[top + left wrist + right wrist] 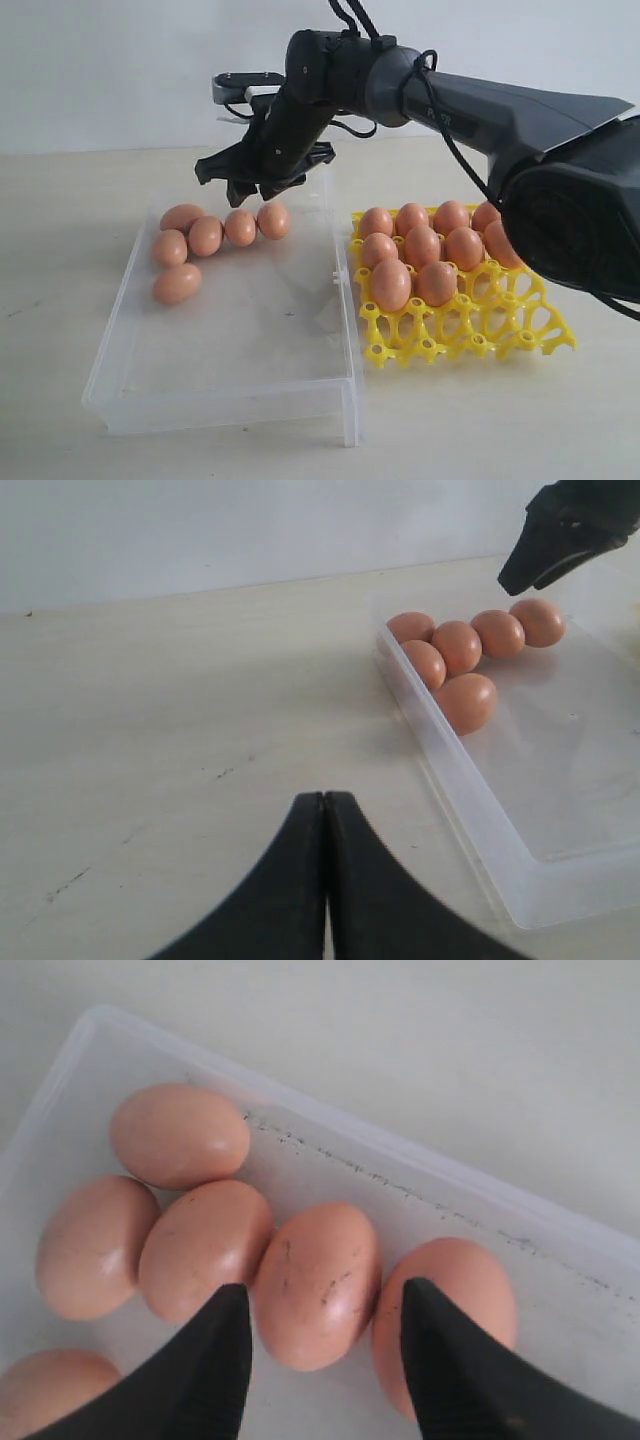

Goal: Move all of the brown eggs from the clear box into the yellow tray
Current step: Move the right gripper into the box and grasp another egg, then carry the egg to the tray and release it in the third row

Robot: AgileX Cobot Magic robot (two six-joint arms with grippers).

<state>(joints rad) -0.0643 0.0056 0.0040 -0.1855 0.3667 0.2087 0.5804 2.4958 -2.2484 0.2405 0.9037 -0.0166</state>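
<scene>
Several brown eggs (205,236) lie clustered in the far left corner of the clear box (230,405). More brown eggs (421,246) fill the far cups of the yellow tray (480,320), which stands right of the box. My right gripper (222,185) hangs open just above the cluster. In the right wrist view its gripper (325,1292) has a fingertip on either side of one brown egg (315,1250), apart from it. My left gripper (325,798) is shut on nothing, over bare table left of the clear box (450,770); it is out of the exterior view.
The near rows of the yellow tray's cups hold nothing. The box's near half (250,340) has bare floor. A small clasp (336,276) sits on the box wall facing the tray. One egg (177,283) lies a little apart, nearer the front.
</scene>
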